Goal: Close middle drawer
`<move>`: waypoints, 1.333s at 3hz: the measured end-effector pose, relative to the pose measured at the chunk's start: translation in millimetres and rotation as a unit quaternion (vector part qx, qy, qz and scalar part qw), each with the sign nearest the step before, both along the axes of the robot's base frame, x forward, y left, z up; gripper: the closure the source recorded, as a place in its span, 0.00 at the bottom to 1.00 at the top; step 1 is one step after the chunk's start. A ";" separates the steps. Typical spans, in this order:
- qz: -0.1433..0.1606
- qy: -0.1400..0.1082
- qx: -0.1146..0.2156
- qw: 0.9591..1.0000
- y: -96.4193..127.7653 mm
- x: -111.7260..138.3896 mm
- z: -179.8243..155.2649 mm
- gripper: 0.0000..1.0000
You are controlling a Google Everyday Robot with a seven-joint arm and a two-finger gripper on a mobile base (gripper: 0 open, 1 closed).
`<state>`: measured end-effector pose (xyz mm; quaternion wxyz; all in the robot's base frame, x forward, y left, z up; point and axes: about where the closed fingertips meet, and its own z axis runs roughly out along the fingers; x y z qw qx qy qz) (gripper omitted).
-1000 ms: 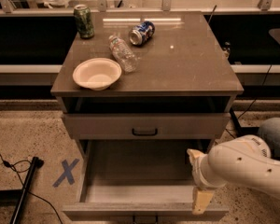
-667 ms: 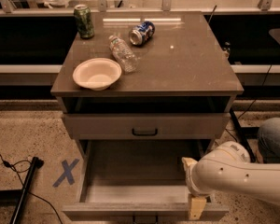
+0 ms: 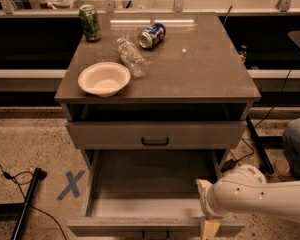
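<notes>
The middle drawer (image 3: 130,226) is pulled far out below the shut top drawer (image 3: 155,134). It is grey wood-grain and its inside is bare. Its handle is cut off at the bottom edge of the camera view. My gripper (image 3: 207,208) comes in from the lower right on a white arm (image 3: 260,196). It sits at the right end of the drawer's front. One tan fingertip (image 3: 204,185) is inside the drawer and the other (image 3: 210,229) is outside the front. The fingers are apart, astride the front panel, and hold nothing.
On the cabinet top (image 3: 205,69) stand a white bowl (image 3: 104,78), a lying plastic bottle (image 3: 131,57), a lying blue can (image 3: 152,35) and an upright green can (image 3: 90,23). A blue X of tape (image 3: 71,184) and a black pole (image 3: 27,201) lie on the floor at the left. Cables run at the right.
My arm has moved down, bringing the gripper onto the right end of the drawer's front. The drawer has not visibly moved.
</notes>
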<state>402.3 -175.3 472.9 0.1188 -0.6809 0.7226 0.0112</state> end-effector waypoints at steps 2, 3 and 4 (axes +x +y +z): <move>-0.030 -0.005 0.103 0.994 -13.7 5.1 -40.4 0.06; -0.027 -0.012 0.112 0.993 -14.7 17.4 -45.3 0.23; -0.023 -0.019 0.114 0.993 -12.1 34.4 -48.3 0.44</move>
